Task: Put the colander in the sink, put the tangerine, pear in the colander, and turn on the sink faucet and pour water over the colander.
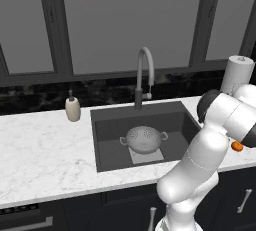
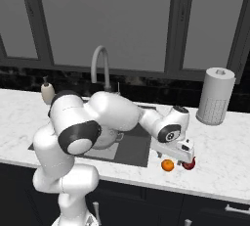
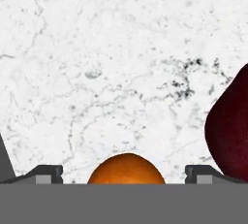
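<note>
Tangerine (image 3: 126,168) sits between the low, wide-open, empty hand's (image 3: 124,172) fingertips (image 3: 46,172), beside the pear (image 3: 230,133).

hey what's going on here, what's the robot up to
The colander already sits in the sink, and the faucet shows no water running. The arm has reached over to the marble counter right of the sink, where its open claw hangs over the tangerine, with a finger tip on either side of it. The pear lies just beside it on the counter. Neither fruit is in the colander yet.
</note>
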Controlling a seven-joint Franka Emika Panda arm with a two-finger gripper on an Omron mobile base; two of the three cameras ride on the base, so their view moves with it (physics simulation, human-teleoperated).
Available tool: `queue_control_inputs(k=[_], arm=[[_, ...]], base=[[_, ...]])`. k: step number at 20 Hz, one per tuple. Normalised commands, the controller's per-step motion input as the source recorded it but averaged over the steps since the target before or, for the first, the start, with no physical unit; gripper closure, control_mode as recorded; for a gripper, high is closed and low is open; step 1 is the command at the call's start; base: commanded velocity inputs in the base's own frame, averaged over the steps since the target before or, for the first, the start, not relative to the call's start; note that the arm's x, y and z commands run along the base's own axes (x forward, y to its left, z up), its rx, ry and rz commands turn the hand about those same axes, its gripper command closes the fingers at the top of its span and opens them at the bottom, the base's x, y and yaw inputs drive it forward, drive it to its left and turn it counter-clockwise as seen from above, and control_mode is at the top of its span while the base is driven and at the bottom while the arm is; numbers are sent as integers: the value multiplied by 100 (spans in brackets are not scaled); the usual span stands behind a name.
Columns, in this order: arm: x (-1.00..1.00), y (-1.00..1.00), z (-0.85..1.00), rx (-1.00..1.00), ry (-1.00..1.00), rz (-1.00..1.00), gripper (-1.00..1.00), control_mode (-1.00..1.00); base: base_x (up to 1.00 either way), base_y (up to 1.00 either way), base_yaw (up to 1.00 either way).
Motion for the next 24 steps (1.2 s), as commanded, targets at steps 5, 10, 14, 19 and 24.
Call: queue_control_inputs(k=[5,10,14,19,24], arm=[[-3,0,0,0,2,0,-100,-100],[-24,23,0,-1,1,0,-100,-100],[-25,42,-6,-4,0,0,-100,-100],[-31,50,-15,-6,0,0,-100,-100],[-32,27,-16,-6,0,0,-100,-100]], base=[[0,0,0],[0,0,0],[0,0,0],[0,0,0],[0,0,0]])
